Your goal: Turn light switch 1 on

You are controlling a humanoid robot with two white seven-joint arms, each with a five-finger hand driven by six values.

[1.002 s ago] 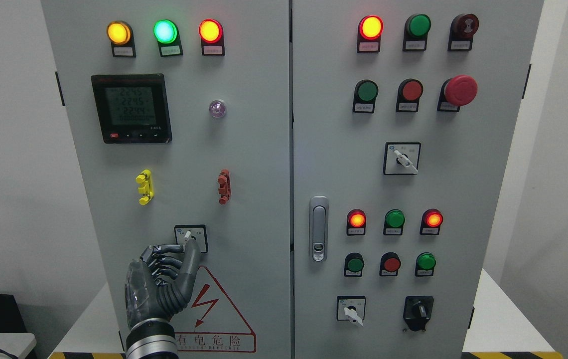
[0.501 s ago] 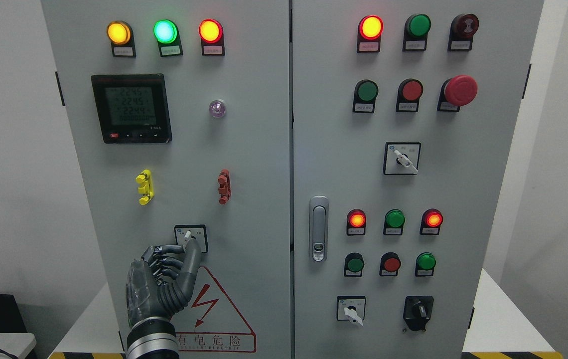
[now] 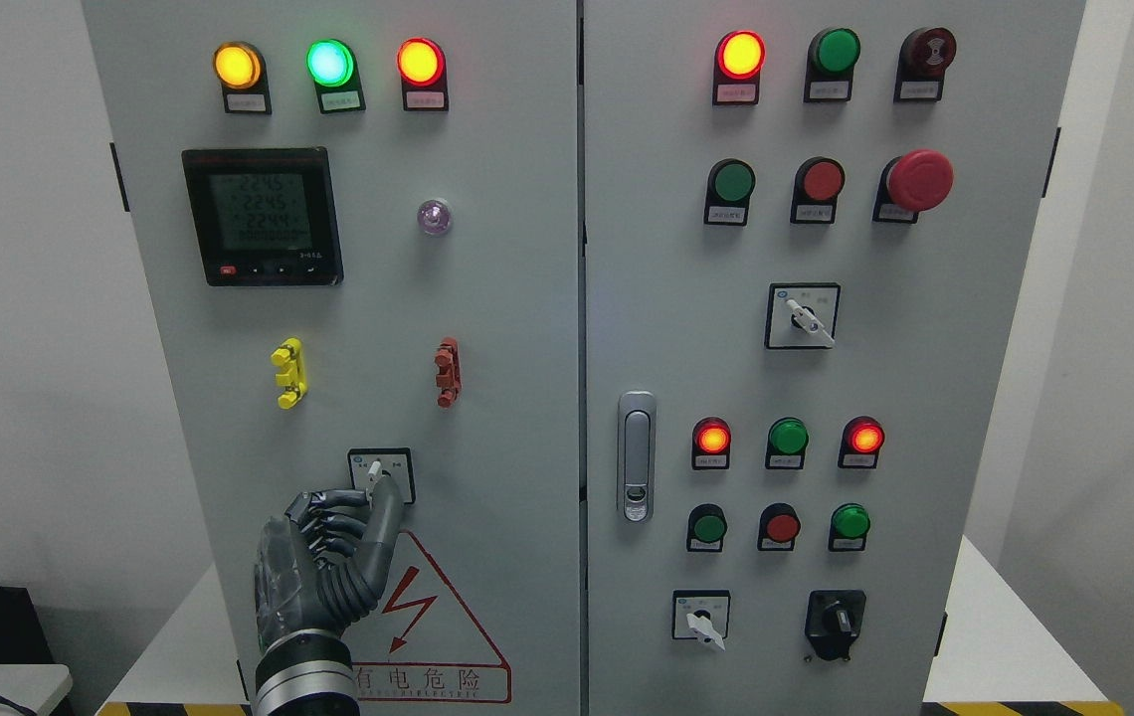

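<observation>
now left hand (image 3: pixel 318 567), fingers (image 3: pixel 384 502) curled (gripping nothing) touching rotary switch (image 3: pixel 376 468), lever near-upright, tilted slightly left

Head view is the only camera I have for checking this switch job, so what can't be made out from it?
- Selector switch: the left hand covers its lower part, so the knob's setting is unclear.
- Whether the fingers grip or only touch the knob: they hide the contact.
- Label plates, e.g. under the green lamp: print too small.
- Meter digits: dim, blurred.
- Left forearm: cut off by the bottom edge.
</observation>
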